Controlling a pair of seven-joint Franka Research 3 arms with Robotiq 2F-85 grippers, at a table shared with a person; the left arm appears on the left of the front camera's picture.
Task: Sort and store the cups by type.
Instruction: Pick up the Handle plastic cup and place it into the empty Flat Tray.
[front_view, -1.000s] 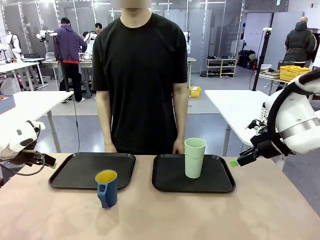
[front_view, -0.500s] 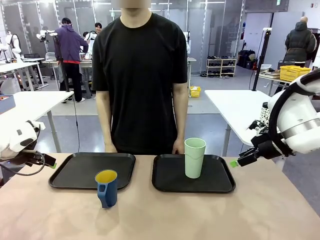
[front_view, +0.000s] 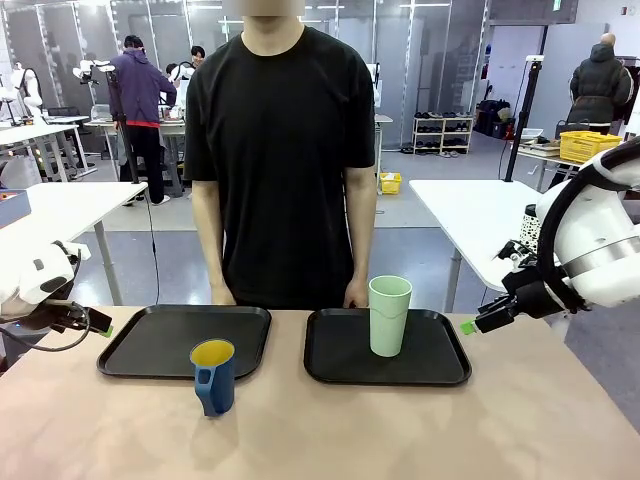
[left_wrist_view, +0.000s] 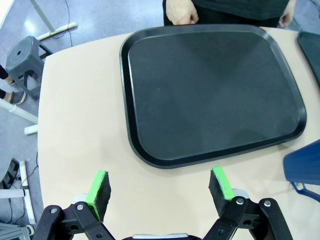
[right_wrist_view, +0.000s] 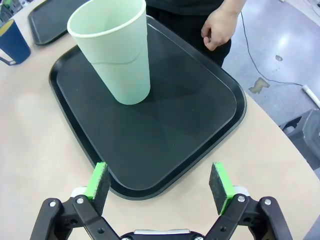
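— Currently, mint tumbler (front_view: 390, 316)?
— Upright on right tray (front_view: 440, 356). Second item, blue cup (front_view: 213, 378): on table (front_view: 400, 440), just beside left tray (front_view: 150, 345), unsorted. Both left gripper (left_wrist_view: 159, 186) and right gripper (right_wrist_view: 159, 186): fingers wide, empty. Next, probably: left gripper takes blue cup.

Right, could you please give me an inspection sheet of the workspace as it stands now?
Surface: beige table bearing left tray and right tray, both black.
Job's things: mint tumbler upright in right tray; blue cup on the table in front of left tray.
Clutter: nothing seen.
Pincers: left pincer open, empty; right pincer open, empty.
Cables: black cable loops at the left arm.
Surroundings: person stands at the far edge; other tables behind.
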